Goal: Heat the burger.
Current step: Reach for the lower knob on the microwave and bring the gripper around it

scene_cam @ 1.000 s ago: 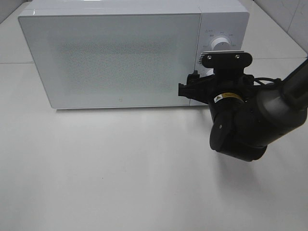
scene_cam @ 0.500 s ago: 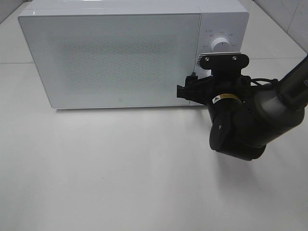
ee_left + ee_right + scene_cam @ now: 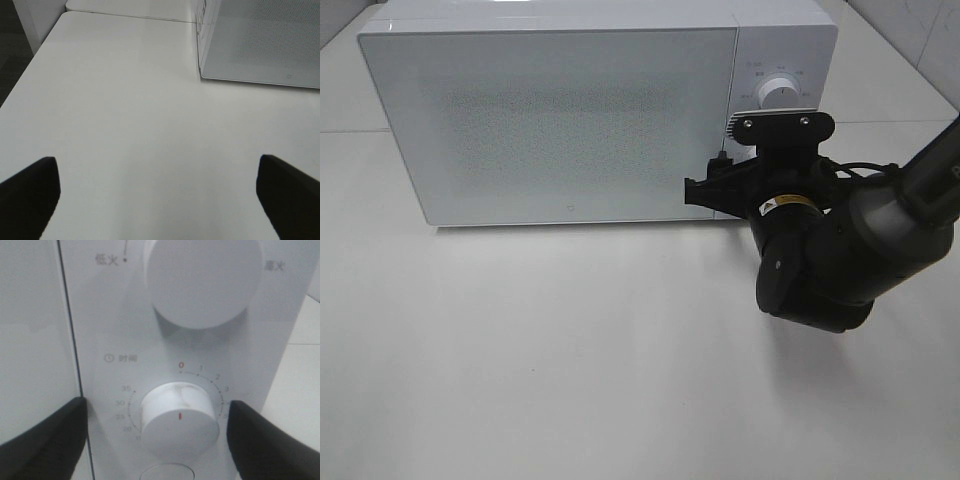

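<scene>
A white microwave point(image 3: 570, 120) stands at the far side of the white table point(image 3: 570, 350). Its door point(image 3: 550, 120) is closed, and the speckled grey panel lets nothing inside show. The burger cannot be seen in any view, so where it lies cannot be told.

The control panel is on the microwave's right. The dark right arm point(image 3: 840, 250) reaches in from the right and points at it. From above, the arm and its wrist camera mount point(image 3: 780, 125) cover the lower part of the panel; only the upper knob point(image 3: 781, 91) shows clear.

In the right wrist view the right gripper point(image 3: 157, 405) straddles the timer knob point(image 3: 179, 419). Its two dark fingers point(image 3: 45, 440) stand apart. One is well clear of the knob, near the door's edge; the other is just beside the knob with a thin gap, and neither presses on it. The knob bears a red mark, and a scale with a red 0 runs around it. The rim of a round button point(image 3: 167, 472) shows just past the knob.

The left gripper point(image 3: 156, 160) hangs over bare table to the left of the microwave, near its front left corner, with jaws spread wide and nothing between them
</scene>
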Tool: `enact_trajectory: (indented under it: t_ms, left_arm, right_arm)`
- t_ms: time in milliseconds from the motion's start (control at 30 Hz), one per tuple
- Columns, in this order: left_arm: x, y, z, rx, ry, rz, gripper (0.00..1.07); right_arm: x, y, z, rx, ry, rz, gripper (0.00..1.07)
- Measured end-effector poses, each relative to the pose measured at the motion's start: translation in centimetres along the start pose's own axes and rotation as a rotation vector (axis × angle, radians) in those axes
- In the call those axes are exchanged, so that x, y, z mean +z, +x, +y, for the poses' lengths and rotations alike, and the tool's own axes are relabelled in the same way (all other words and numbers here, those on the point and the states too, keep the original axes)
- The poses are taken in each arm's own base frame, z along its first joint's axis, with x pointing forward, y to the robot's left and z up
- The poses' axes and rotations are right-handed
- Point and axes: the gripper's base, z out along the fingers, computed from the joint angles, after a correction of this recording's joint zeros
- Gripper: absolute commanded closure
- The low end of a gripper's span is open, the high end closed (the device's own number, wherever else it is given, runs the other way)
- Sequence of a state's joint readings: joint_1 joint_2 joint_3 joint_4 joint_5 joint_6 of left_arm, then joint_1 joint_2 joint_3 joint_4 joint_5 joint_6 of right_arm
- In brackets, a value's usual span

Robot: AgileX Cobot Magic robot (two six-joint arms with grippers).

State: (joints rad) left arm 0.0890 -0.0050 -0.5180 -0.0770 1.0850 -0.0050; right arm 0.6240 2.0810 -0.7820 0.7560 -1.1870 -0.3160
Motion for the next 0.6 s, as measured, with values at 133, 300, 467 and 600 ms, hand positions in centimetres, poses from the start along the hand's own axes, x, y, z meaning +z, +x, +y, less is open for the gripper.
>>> enact_trajectory:
  t_ms: [133, 300, 467, 600]
  left_arm:
    - [0.00, 0.00, 0.00, 0.000, 0.000, 0.000, 0.06]
    - [0.00, 0.00, 0.00, 0.000, 0.000, 0.000, 0.06]
    - [0.00, 0.00, 0.00, 0.000, 0.000, 0.000, 0.06]
    - [0.00, 0.00, 0.00, 0.000, 0.000, 0.000, 0.06]
  right_arm:
    - [0.03, 0.04, -0.11, 0.004, 0.007, 0.005, 0.71]
    - [0.13, 0.05, -0.43, 0.014, 0.028, 0.007, 0.92]
    - [0.13, 0.05, -0.44, 0.014, 0.029, 0.007, 0.98]
    - [0.13, 0.05, -0.44, 0.014, 0.029, 0.007, 0.98]
